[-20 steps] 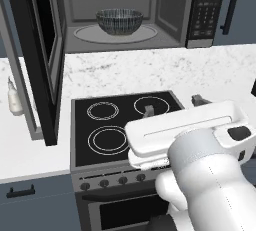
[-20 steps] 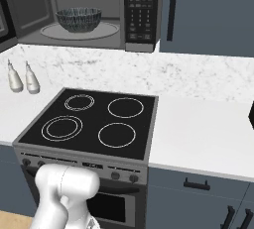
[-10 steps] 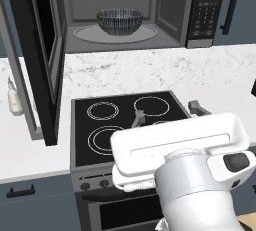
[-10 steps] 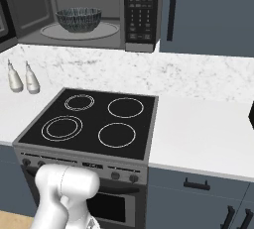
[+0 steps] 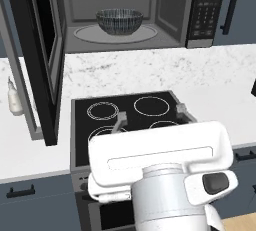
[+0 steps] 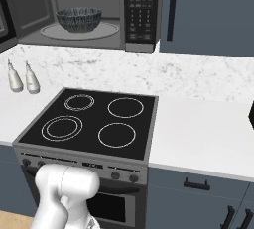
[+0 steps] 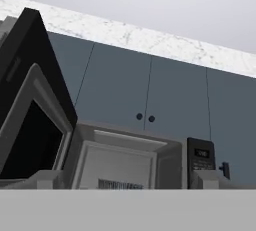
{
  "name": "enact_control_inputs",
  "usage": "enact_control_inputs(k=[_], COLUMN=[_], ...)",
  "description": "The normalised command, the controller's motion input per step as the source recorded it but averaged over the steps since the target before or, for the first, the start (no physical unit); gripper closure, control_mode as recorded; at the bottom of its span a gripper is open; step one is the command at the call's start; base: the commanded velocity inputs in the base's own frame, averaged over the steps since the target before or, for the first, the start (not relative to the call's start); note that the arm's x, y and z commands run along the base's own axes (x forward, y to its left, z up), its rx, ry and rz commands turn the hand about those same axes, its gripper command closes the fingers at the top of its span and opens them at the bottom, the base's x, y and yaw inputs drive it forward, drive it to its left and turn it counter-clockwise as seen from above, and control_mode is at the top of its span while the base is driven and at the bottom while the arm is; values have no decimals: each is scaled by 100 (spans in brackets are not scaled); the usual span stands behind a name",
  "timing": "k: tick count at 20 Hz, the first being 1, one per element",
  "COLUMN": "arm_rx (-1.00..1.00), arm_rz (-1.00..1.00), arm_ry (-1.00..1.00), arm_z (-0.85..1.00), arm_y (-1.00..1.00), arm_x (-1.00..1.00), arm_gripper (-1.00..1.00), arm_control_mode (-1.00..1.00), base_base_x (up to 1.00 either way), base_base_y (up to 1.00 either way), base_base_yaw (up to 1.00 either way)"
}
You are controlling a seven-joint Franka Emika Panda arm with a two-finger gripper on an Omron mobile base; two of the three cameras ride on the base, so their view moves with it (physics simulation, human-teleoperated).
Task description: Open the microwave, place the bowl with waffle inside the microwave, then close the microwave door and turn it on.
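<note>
The microwave (image 5: 125, 12) is seen mounted above the marble counter (image 5: 150, 75), with the microwave door (image 5: 42, 60) swung fully open to the left, its dark glass and thick black edge facing the cavity. The bowl (image 5: 119, 20) is set on the round turntable (image 5: 116, 33) inside the grey interior, roughly centred; its ribbed inner wall is visible, but the waffle cannot be made out inside it from these angles. The keypad panel (image 5: 204, 7) is located at the right end of the appliance. In the right base view the same bowl (image 6: 78, 19) is shown on the turntable, just left of the keypad (image 6: 140, 10). The black four-ring stove (image 6: 94, 124) is placed below, and two small bottles (image 6: 24, 77) are stood on the counter to its left. The gripper (image 5: 150, 116) is held up in front of the stove, well apart from the microwave; its two fingers are seen apart, spread wide, with nothing between them. In the hand view the open door (image 7: 30, 100), the cavity and the dark blue upper cabinets (image 7: 150, 90) are looked up at from below.
</note>
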Motion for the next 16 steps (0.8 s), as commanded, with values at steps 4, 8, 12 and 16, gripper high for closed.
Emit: enact_control_inputs(k=[4, 8, 12, 16], arm_rx=[0, 0, 0, 0], arm_rz=[0, 0, -3, -2], arm_ry=[-10, -12, -11, -13], arm_z=[-3, 0, 0, 0], arm_y=[18, 15, 16, 24], arm_x=[0, -2, 0, -9], arm_gripper=[-100, -100, -100, -100], arm_control_mode=[-100, -100, -100, -100], base_base_x=[0, 0, 0, 0], base_base_y=[0, 0, 0, 0], base_base_yaw=[0, 0, 0, 0])
